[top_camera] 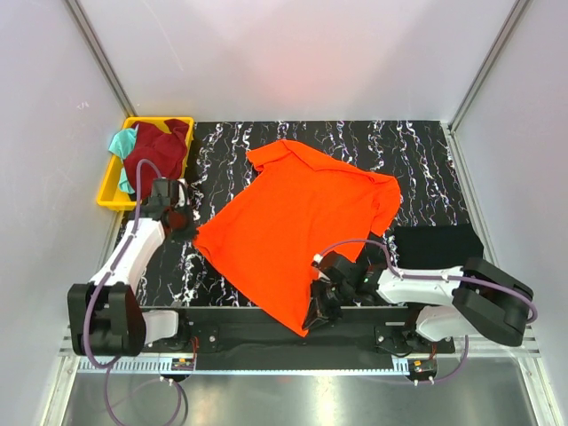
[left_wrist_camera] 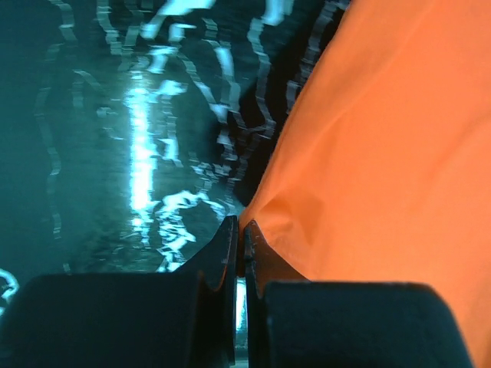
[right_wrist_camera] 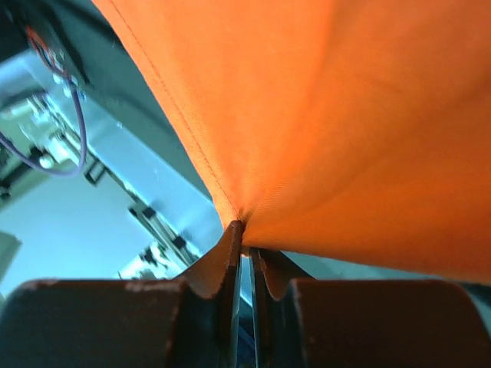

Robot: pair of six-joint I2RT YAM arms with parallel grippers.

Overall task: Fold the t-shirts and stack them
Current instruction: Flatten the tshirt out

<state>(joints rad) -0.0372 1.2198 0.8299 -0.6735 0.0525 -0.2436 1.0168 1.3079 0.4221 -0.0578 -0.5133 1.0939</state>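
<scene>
Early stage, nothing folded or stacked yet. The bright orange soft cloth t-shirt (top_camera: 293,231) lies opened out and skewed across the middle of the black white-veined table top (top_camera: 417,160), roughly flat with some rumpling at the far-right sleeve and collar side. The left gripper (top_camera: 184,222) is at the shirt's left corner; in the left wrist view its jaws are together, pinching the orange edge right at the tips (left_wrist_camera: 240,244). The right gripper (top_camera: 315,315) is at the shirt's near corner by the table's front edge; in the right wrist view its jaws are clamped on the hem (right_wrist_camera: 244,244), and the cloth tents up from the pinch. So both corners look grabbed, probably for a first fold or a straightening pull; can't tell which. Left to do: fold the orange one, then the dark maroon cloth shirt (top_camera: 164,146) and the teal cloth shirt (top_camera: 122,142), both bunched in the yellow plastic bin (top_camera: 111,191) at far left, then stack all three. A dark flat rectangular patch (top_camera: 437,244) sits just right of the orange shirt; can't tell what it is.
</scene>
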